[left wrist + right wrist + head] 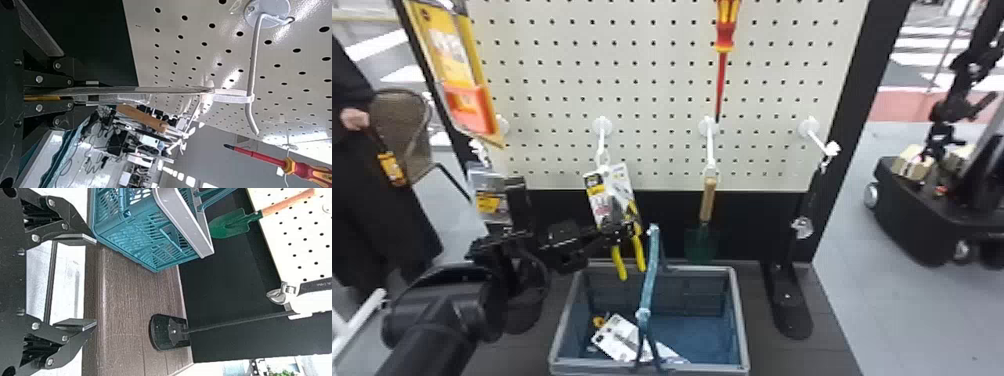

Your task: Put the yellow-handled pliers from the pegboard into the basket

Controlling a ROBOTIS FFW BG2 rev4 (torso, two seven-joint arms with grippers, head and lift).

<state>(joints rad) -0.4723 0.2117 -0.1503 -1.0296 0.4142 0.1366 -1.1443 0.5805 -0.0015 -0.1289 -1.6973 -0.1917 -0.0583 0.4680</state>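
1. Yellow-handled pliers, on a printed card; hanging in front of the pegboard, handles downward, ends seen over the basket's rear rim. Head of the pliers partly hidden by the gripper; in the left wrist view, card edge-on, with only a sliver of yellow.
2. Loop, white; passed around the hook.
3. Left gripper; jaws narrow, pinching the carded pliers.
4. Basket, blue with grey rim, below the pliers; near edge cut off in the head view. Inside: a white-carded item, partly behind the basket handle, and a small orange-yellow piece, hard to identify.
5. Right gripper; jaws part open, nothing between them, beside the basket.
6. Trowel, wooden handle; green blade dim in the head view.
7. Screwdriver, red and yellow; top cut off in the head view.
8. Adjustable wrench; handle cut off in the right wrist view.
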